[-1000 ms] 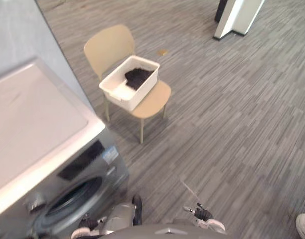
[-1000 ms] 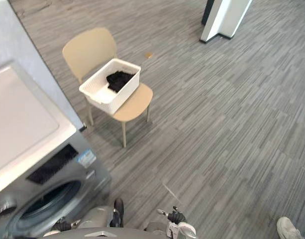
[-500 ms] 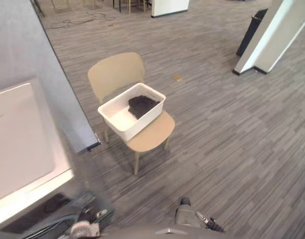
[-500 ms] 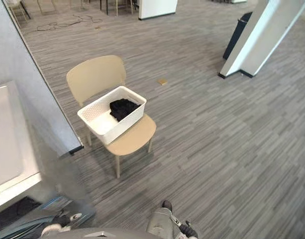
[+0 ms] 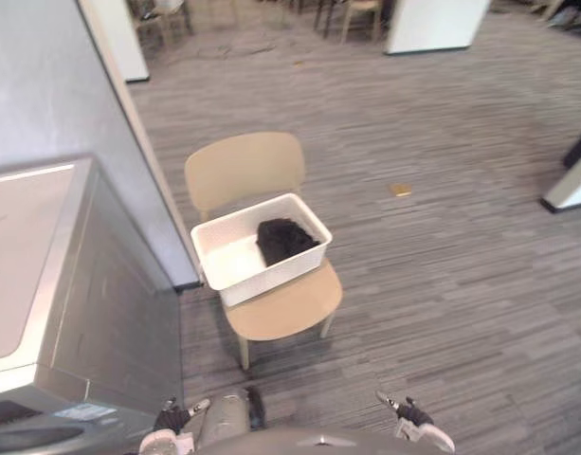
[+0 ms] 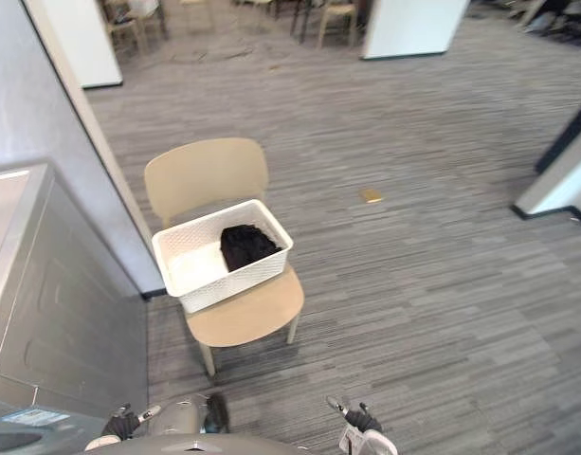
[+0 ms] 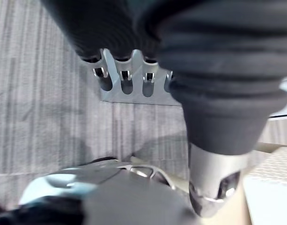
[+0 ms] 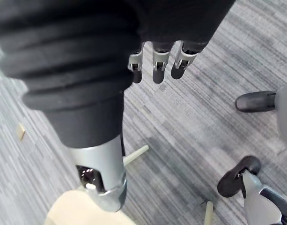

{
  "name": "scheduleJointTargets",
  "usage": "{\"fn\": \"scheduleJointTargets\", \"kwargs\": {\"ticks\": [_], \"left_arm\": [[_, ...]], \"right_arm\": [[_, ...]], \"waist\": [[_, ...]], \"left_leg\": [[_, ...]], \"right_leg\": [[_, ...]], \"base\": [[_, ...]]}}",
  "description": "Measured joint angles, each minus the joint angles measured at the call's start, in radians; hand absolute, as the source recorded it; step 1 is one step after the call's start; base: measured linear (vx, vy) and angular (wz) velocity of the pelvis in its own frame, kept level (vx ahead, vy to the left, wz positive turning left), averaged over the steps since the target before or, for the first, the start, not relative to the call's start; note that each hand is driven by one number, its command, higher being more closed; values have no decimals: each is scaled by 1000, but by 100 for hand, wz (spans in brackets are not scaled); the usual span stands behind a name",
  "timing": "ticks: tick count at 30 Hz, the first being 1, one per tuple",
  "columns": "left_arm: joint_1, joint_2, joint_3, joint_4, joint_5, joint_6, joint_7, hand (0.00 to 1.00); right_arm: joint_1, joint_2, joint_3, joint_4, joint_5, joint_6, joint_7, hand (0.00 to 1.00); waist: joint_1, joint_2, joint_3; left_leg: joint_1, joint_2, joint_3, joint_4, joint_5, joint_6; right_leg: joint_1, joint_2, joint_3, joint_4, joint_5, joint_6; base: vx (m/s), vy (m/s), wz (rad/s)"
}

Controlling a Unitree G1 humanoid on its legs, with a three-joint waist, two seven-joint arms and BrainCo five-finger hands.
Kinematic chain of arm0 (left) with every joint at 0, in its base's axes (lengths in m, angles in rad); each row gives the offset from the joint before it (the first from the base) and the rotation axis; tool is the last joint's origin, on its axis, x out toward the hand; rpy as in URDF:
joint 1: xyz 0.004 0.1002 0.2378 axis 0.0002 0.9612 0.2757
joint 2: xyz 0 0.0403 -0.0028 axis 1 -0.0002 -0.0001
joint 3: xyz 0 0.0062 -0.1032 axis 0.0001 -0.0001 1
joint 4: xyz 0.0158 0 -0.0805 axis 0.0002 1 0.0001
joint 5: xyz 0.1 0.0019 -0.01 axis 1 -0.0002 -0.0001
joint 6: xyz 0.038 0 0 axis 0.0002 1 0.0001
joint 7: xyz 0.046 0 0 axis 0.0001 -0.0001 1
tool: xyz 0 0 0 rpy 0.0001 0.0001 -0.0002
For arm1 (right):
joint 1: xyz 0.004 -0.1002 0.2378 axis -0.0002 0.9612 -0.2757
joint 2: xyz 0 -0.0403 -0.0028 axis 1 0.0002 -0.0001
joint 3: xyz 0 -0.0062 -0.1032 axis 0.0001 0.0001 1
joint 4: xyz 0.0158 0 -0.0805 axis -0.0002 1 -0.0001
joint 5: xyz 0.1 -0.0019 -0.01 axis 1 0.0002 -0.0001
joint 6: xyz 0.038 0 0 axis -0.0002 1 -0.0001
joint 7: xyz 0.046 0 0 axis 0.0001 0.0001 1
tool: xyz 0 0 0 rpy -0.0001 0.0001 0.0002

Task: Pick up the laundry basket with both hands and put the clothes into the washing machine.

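Observation:
The white laundry basket [image 5: 262, 251] stands on a tan chair [image 5: 285, 303], with a heap of dark clothes [image 5: 285, 239] in its right half. The grey washing machine [image 5: 44, 284] is to the left of the chair, its side and top facing me. My left hand [image 5: 172, 418] hangs low at the bottom edge, near the washer's corner. My right hand [image 5: 413, 417] hangs low on the other side. Both are well short of the basket. In the wrist views the left hand's fingers [image 7: 120, 70] and the right hand's fingers [image 8: 155, 65] hang relaxed and hold nothing.
A grey partition wall [image 5: 44, 85] rises behind the washer and ends beside the chair's back. A small tan scrap [image 5: 400, 190] lies on the striped carpet. A white pillar base [image 5: 570, 185] stands at the right, and more chairs [image 6: 337, 14] far back.
The whole picture has shifted as the camera moved: the chair and basket now sit nearer the middle and the washer's side faces me. Both hands stay low and empty.

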Motion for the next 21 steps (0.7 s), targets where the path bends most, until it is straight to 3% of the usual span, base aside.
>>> {"fn": "scheduleJointTargets", "kwargs": {"ticks": [2,4,5,7,10,13,16,18,20,21], "left_arm": [[-8,19,6,9,2,5,0,0],[-5,18,2,17,1,6,6,0],[-6,21,-6,17,1,6,10,0],[-13,45,-56,16,2,6,13,0],[-35,72,-117,8,2,6,13,0],[-74,72,-158,-2,2,1,14,0],[-114,45,-182,-8,1,-14,18,0],[-100,32,-212,-11,2,-29,17,0],[-89,36,-207,-13,3,-33,17,0],[-79,49,-199,-8,3,-33,17,0]], "right_arm": [[-21,16,9,0,-56,2,-3,0],[-25,22,42,-1,-96,2,-7,0],[-23,25,56,-1,-101,2,-7,0],[-2,45,106,-1,-120,4,7,0],[15,53,133,-2,-120,4,16,0],[44,52,66,-6,-118,1,17,0],[57,57,2,-1,-117,2,12,0],[69,74,-37,6,-117,5,11,0],[74,92,-68,21,-118,15,11,0],[73,105,-92,39,-119,21,11,0]], "waist": [[1,-33,11],[3,-38,13],[1,-39,12],[-27,-53,5],[-36,-67,7],[-48,-67,3],[-64,-70,1],[-63,-82,-16],[-60,-100,-33],[-61,-112,-42]], "left_leg": [[18,-53,-36,-54,-5,5],[103,-107,-61,-153,-3,0],[125,-119,-70,-174,1,-6],[171,-159,-138,-207,-2,-6],[243,-198,-196,-241,1,-6],[255,-225,-313,-240,6,-4],[249,-242,-414,-243,2,-19],[259,-244,-485,-258,1,-31],[257,-241,-525,-254,-1,-54],[255,-243,-547,-254,4,-68]], "right_leg": [[-2,-27,-3,26,-3,-6],[-68,-92,28,280,-14,-7],[-103,-117,39,385,-7,14],[-225,-166,111,722,52,122],[-343,-182,199,907,27,122],[-390,-238,211,752,-27,86],[-350,-241,330,455,-2,63],[-300,-241,374,277,72,108],[-256,-236,302,183,122,88],[-227,-219,261,129,180,67]], "base": [[218,23,53],[274,114,54],[218,107,49],[230,49,90],[244,18,71],[175,-15,97],[105,-66,130],[60,-151,96],[97,-240,68],[106,-287,57]]}}
